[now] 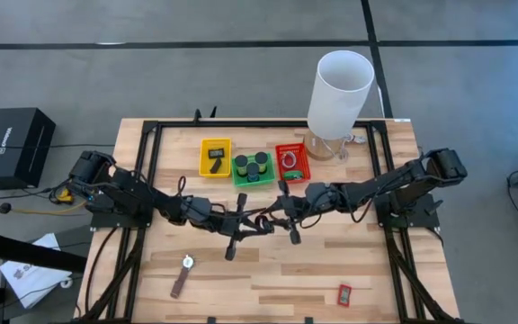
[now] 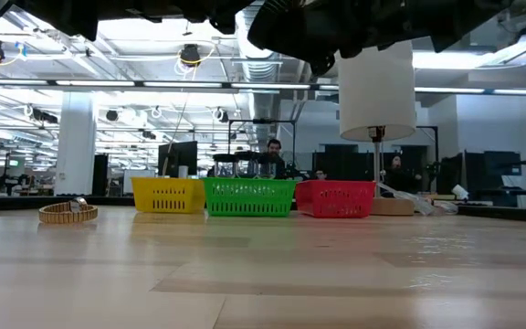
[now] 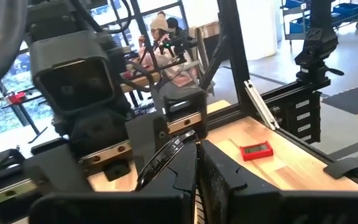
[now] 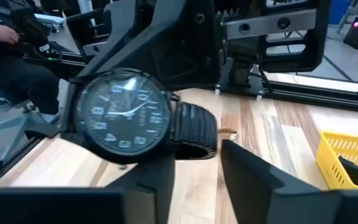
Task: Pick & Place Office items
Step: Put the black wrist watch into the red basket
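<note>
Over the worktop [image 1: 331, 261], just before the green tray [image 1: 253, 183]: hanging pinched by its band in the closed left claw [image 3: 194, 146], a watch [image 4: 124, 118]. Lying straight ahead of the parted right claw [image 4: 197, 168], band running crosswise.

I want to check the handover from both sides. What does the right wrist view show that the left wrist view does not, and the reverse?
Only the right wrist view: the dial of the black watch, facing the camera, and the yellow tray. Only the left wrist view: the red item lying on the table. Both: the black watch, held above the table where the two arms meet. The left gripper is shut on its thin band, and the right gripper is at the band too.
</note>
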